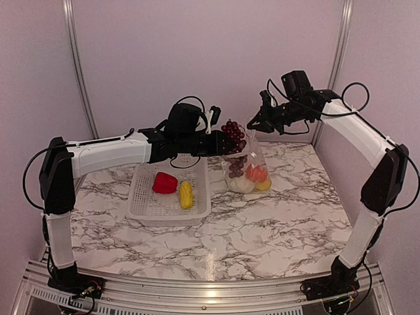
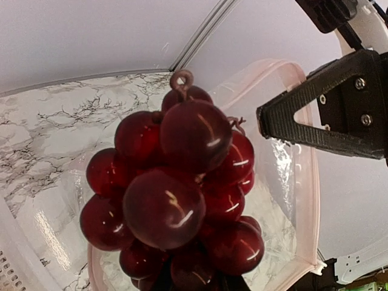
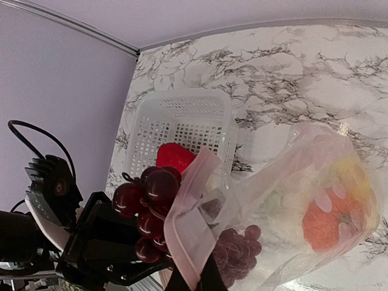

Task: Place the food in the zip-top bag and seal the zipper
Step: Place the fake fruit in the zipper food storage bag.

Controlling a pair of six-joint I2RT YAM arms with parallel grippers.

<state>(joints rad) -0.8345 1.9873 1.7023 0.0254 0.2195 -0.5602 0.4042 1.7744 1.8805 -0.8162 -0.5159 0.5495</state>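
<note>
I see the left gripper (image 1: 218, 142) grasping the grape bunch (image 1: 233, 136) above the zip-top bag (image 1: 248, 172) mouth. The right gripper (image 1: 253, 125) is clenched on the zipper (image 3: 183, 230). The adjacent basket (image 1: 139, 211) holds the pepper (image 1: 165, 183) and corn (image 1: 186, 194).

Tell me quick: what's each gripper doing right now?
Left gripper: closed on the grape bunch.
Right gripper: closed, pinching the zip-top bag at its mouth.
</note>
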